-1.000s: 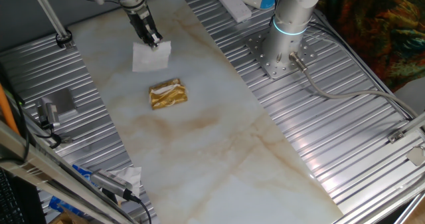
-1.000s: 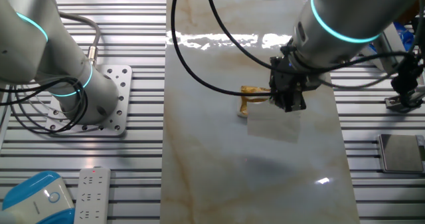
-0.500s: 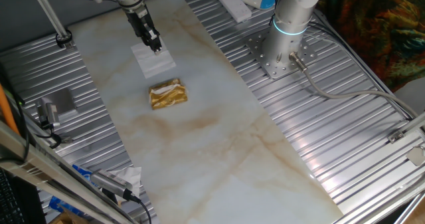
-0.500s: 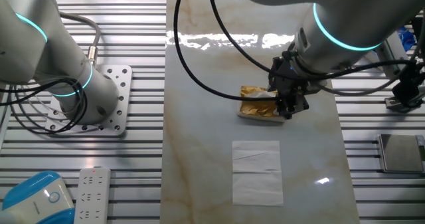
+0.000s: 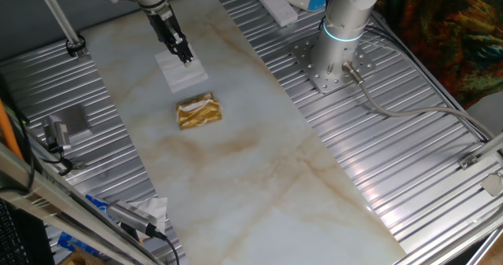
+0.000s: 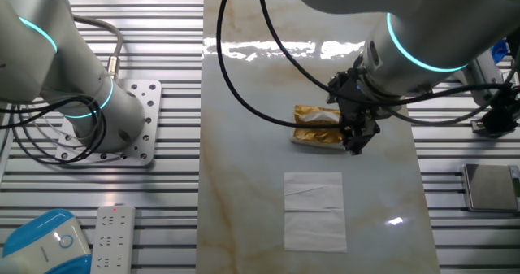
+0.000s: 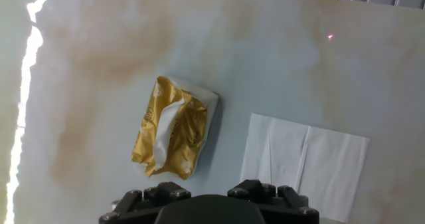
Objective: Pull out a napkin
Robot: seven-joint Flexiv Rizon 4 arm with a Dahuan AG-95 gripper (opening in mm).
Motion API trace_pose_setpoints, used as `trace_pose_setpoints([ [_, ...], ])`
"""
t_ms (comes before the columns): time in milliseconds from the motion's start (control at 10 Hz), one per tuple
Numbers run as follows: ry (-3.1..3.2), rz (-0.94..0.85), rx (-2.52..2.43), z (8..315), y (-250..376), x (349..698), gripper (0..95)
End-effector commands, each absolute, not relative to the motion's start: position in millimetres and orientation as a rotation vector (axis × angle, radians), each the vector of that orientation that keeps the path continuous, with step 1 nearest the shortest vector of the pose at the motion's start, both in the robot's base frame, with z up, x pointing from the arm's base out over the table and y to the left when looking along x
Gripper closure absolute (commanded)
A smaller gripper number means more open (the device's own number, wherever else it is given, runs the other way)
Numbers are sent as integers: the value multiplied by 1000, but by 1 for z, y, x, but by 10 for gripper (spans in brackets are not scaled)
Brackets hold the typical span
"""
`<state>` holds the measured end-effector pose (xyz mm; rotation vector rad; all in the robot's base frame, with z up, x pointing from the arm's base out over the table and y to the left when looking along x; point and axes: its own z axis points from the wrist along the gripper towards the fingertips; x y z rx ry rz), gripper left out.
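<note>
The napkin [image 5: 185, 73] lies flat and unfolded on the marble table, free of the gripper; it also shows in the other fixed view [image 6: 314, 210] and in the hand view [image 7: 305, 161]. The gold pack [image 5: 198, 111] lies beside it with a white tissue edge showing at its slit [image 7: 171, 121]; it also shows in the other fixed view [image 6: 317, 126]. My gripper [image 5: 184, 54] hangs above the napkin's far edge, open and empty. In the other fixed view the gripper [image 6: 357, 142] is near the pack's right end. In the hand view only the finger bases [image 7: 154, 195] show.
The arm's base [image 5: 334, 60] is bolted to the ribbed metal surface right of the marble. A white power strip and a blue-white device [image 6: 41, 240] lie near it. A grey metal block [image 5: 75, 119] sits left. A white wad with blue packaging [image 5: 145, 212] lies at the front left.
A second ago the gripper held the napkin hanging above the table. It has let go; the napkin now lies flat, and the gripper has stayed at about the same height.
</note>
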<state>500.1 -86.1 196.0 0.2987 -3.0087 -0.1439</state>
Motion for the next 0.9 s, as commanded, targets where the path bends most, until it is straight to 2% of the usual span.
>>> trace_pose_setpoints([
  [100, -3009, -150, 308, 196, -86, 499, 190],
  [900, -3009, -172, 301, 201, -85, 497, 190],
])
